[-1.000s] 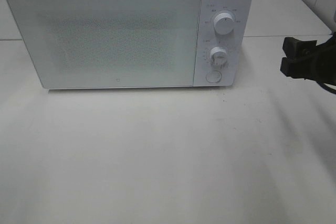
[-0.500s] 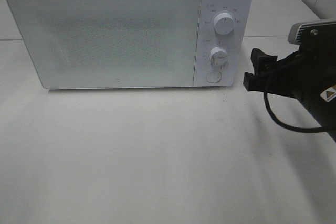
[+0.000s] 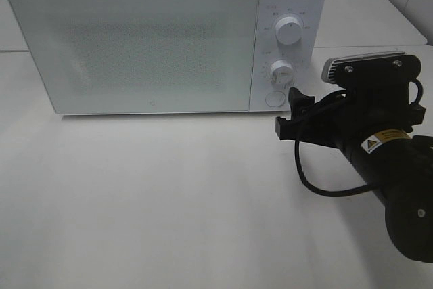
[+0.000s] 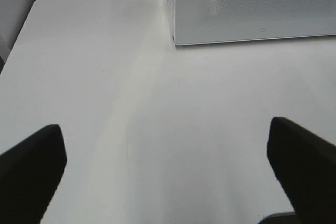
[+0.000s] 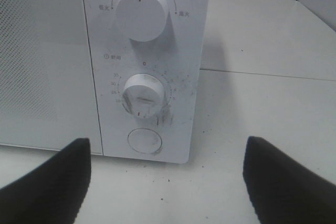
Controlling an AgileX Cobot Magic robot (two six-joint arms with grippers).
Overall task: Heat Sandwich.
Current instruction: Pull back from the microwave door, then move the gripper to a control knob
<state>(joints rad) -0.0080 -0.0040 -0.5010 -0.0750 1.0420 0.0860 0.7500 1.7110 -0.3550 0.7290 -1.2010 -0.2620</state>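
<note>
No sandwich shows in any view. The white microwave [image 3: 149, 45] stands at the back of the table with its door shut. My right gripper [image 3: 289, 112] hovers open and empty just in front of the control panel, low, close to the round button [image 3: 274, 98]. In the right wrist view the gripper [image 5: 168, 153] faces the panel, with the round button [image 5: 144, 141] and the timer knob [image 5: 143, 95] between its black fingers [image 5: 58, 182]. My left gripper [image 4: 165, 140] stands wide open over bare table, holding nothing; the microwave's [image 4: 252, 3] front corner lies ahead of it.
Above the timer knob [image 3: 281, 72] sits a power knob [image 3: 289, 32]. The white table [image 3: 169, 201] stretches in front of the microwave. A seam runs across the table behind the right arm [image 3: 385, 160]. The table's left edge [image 4: 21, 45] shows in the left wrist view.
My right arm has come in from the right edge, moving left and toward the front, up to the microwave's control panel. Its jaws stay equally open. The microwave has not moved.
</note>
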